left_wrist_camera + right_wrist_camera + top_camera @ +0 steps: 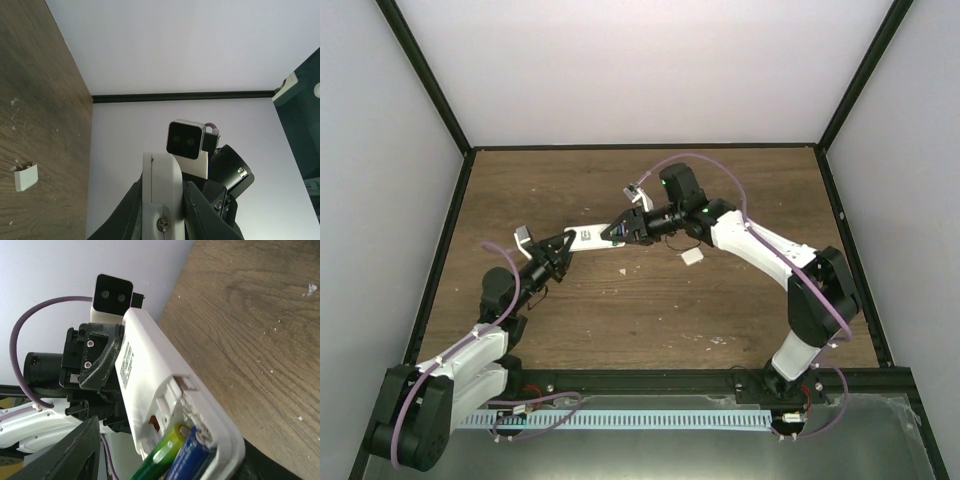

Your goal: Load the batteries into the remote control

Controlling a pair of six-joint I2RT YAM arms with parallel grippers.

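The white remote control (590, 236) is held off the table between the two arms. My left gripper (560, 250) is shut on its left end; in the left wrist view the white body (161, 185) sits pinched between the dark fingers (200, 210). My right gripper (620, 228) is at the remote's other end, its fingers (75, 450) standing partly open around it. The right wrist view shows the remote (145, 370) with its battery bay open. The purple-blue battery (192, 460) lies in the bay, and the green battery (165, 452) lies beside it, slightly tilted.
A small white square piece (692, 257) lies on the wooden table just right of the grippers; it also shows in the left wrist view (25, 177). White walls with black frame posts enclose the table on three sides.
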